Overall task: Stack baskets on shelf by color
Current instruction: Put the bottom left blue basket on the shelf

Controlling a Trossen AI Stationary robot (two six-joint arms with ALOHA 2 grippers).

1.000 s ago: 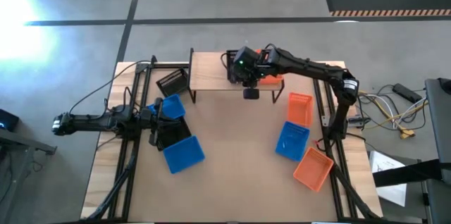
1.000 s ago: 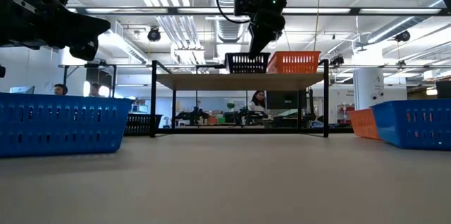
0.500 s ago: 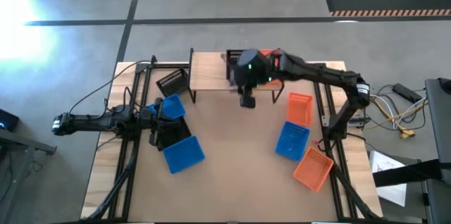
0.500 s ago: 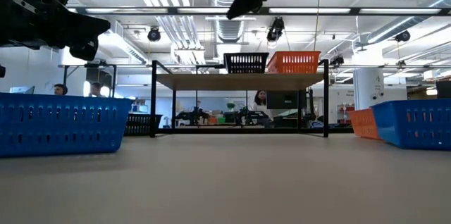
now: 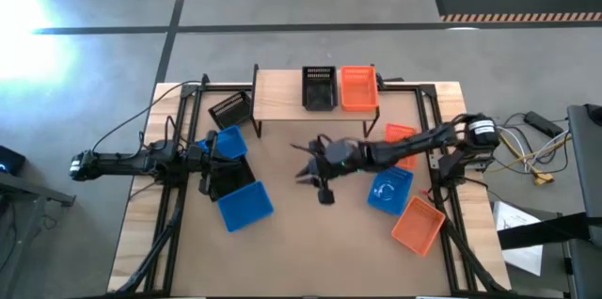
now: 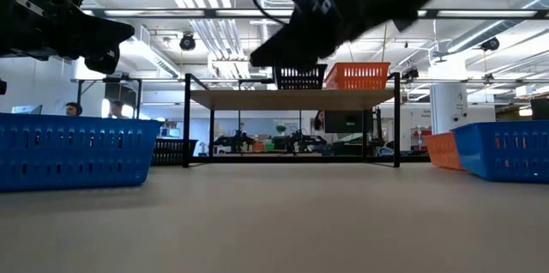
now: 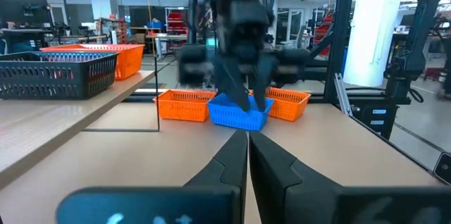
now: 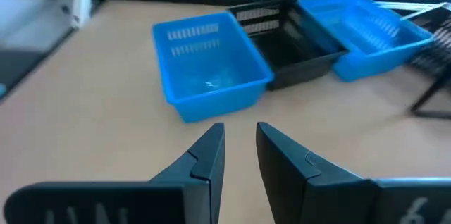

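Now mid-table, right gripper (image 5: 323, 182), fingers apart.

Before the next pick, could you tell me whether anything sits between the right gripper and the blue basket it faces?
Nothing visible does. The right gripper, its fingers slightly apart and empty, looks across bare tabletop at the blue basket; a black basket lies behind that one.

Black and orange baskets (image 5: 338, 88) on shelf (image 5: 279, 94)

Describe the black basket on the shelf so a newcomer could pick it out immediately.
Find the shelf, the light-wood board at the table's far edge. Two baskets sit on it side by side; the black basket is nearer the board's middle, touching the orange basket. It is the only black one up there.
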